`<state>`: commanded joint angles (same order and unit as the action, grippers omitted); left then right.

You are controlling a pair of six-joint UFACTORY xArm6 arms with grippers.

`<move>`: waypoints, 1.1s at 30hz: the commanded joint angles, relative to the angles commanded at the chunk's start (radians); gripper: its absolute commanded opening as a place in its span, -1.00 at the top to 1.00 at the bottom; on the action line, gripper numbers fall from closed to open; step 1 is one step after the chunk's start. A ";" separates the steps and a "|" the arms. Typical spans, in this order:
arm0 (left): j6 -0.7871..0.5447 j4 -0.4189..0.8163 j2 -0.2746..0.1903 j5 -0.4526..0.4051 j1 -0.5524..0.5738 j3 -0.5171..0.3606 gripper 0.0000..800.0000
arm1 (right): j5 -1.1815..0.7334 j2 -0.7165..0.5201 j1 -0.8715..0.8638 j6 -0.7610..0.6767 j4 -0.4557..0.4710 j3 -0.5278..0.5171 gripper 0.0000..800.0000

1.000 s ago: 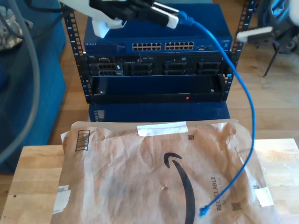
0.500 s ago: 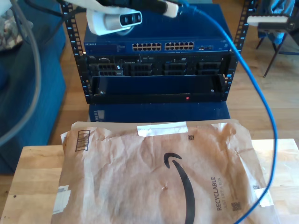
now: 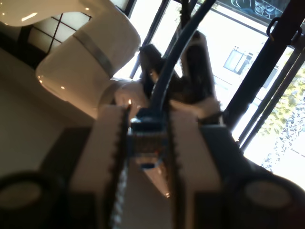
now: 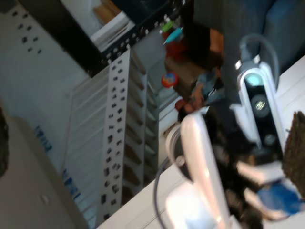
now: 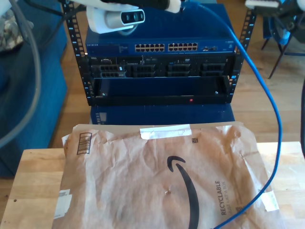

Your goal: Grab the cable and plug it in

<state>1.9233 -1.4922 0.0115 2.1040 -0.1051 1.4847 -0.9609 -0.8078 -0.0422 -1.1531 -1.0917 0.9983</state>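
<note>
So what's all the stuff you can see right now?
cable: one, bright blue, hanging down the exterior view's right
network switch: one, blue, top of the rack
rack: one, black, behind the table
paper mailer: one, brown, lying on the table
tape strip: one, white, near the mailer's far edge
table: one, light wood, nearest the exterior camera
my first claw: one, white, shut on the cable's plug

A crumpled brown paper mailer (image 5: 143,176) with a black printed curve was laid across a light wooden table (image 5: 33,191). Behind it, a blue network switch (image 5: 162,43) was mounted in a black rack (image 5: 159,90).
</note>
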 joint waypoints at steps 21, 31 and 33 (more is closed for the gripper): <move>0.002 -0.005 0.086 -0.029 -0.052 0.028 0.89 | 0.226 0.293 0.387 0.052 0.049 0.123 -0.93; 0.000 -0.006 0.087 -0.023 -0.063 0.028 0.92 | 0.229 0.318 0.331 0.051 0.066 0.172 -0.93; 0.000 -0.006 0.087 -0.023 -0.066 0.029 0.92 | 0.229 0.318 0.331 0.051 0.068 0.170 -0.93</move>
<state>1.9233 -1.4983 0.0990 2.0810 -0.1711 1.5138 -0.7323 -0.4902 0.2892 -1.1024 -1.0242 1.1686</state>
